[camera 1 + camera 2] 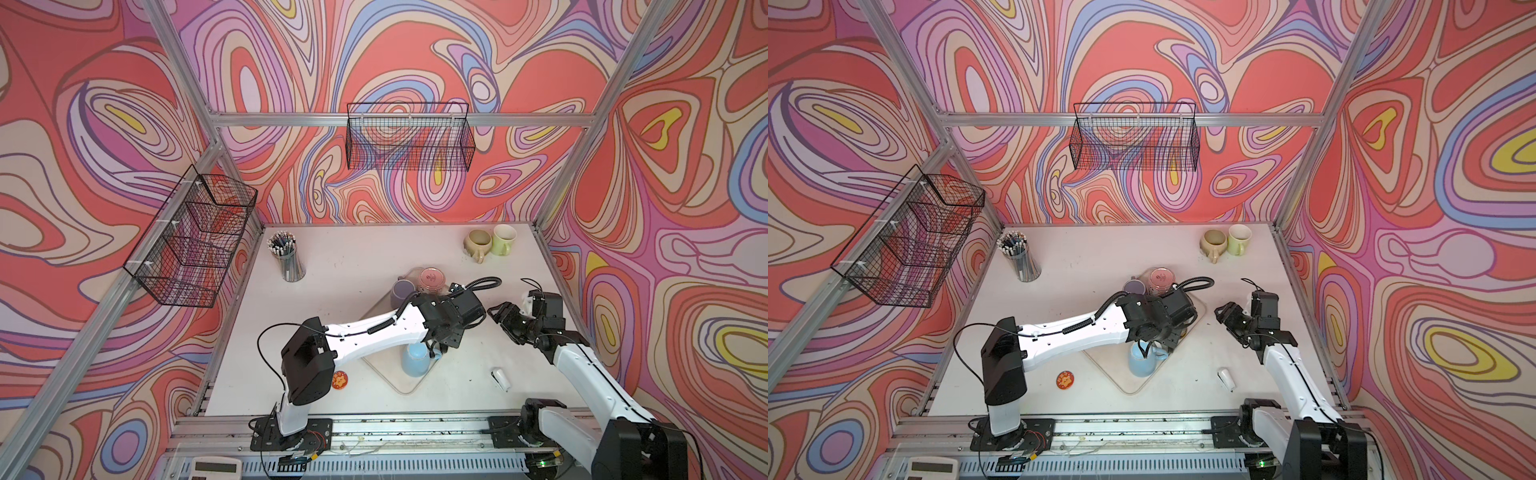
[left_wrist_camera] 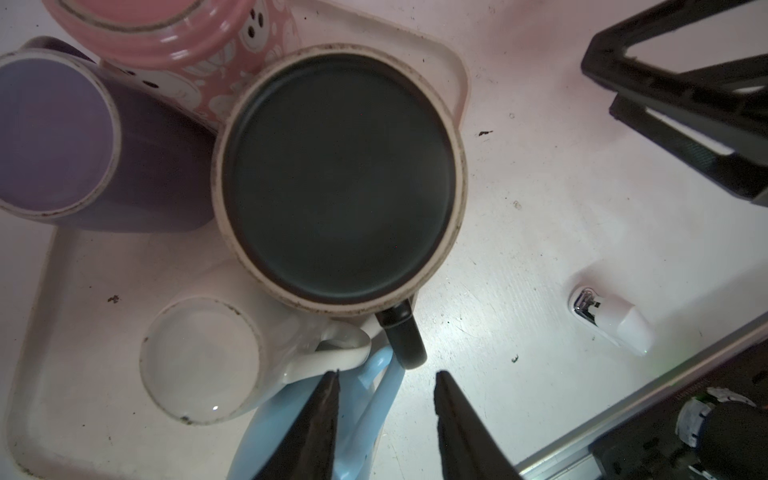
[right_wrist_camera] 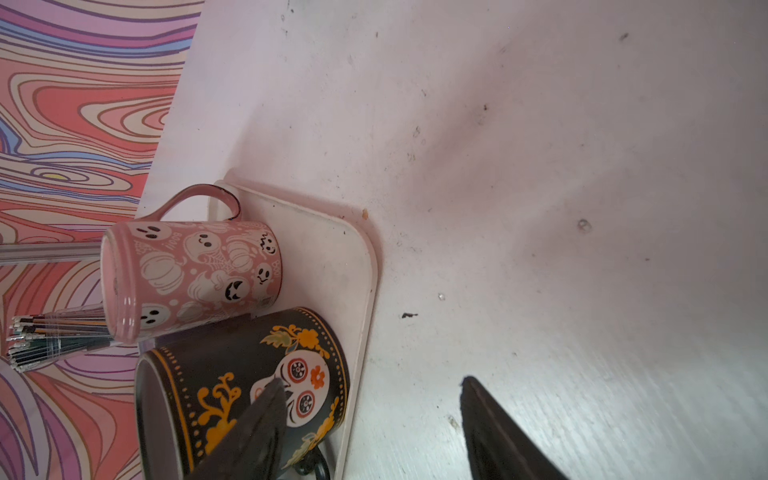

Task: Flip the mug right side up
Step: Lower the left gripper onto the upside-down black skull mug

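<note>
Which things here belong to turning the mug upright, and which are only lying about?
Job: black mug, upside down on the tray; left claw at its handle.
Lying about: pen cup, orange badge, beige mug, green mug, calculator.
</note>
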Tool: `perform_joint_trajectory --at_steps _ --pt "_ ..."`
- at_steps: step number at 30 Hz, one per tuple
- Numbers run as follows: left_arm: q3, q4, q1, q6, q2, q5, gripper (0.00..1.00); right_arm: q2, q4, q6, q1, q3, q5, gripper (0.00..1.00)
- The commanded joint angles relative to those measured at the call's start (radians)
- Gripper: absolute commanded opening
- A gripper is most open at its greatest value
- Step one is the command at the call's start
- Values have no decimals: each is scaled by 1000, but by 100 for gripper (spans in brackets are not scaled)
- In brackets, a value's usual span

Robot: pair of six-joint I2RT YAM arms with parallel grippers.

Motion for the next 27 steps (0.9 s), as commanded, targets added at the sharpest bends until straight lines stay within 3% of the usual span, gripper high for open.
perform_joint_trajectory --at_steps 1,14,18,27 --pt "51 -62 -8 -21 41 7 40 25 52 -5 -6 -26 -9 68" --pt "221 -207 -7 -27 207 -22 44 43 90 -15 -6 -36 -57 68" --pt "232 -225 -6 -31 221 -31 49 46 98 -18 -6 -39 -65 68" --pt "255 -240 4 -36 258 -36 50 42 116 -19 -6 -52 -79 68"
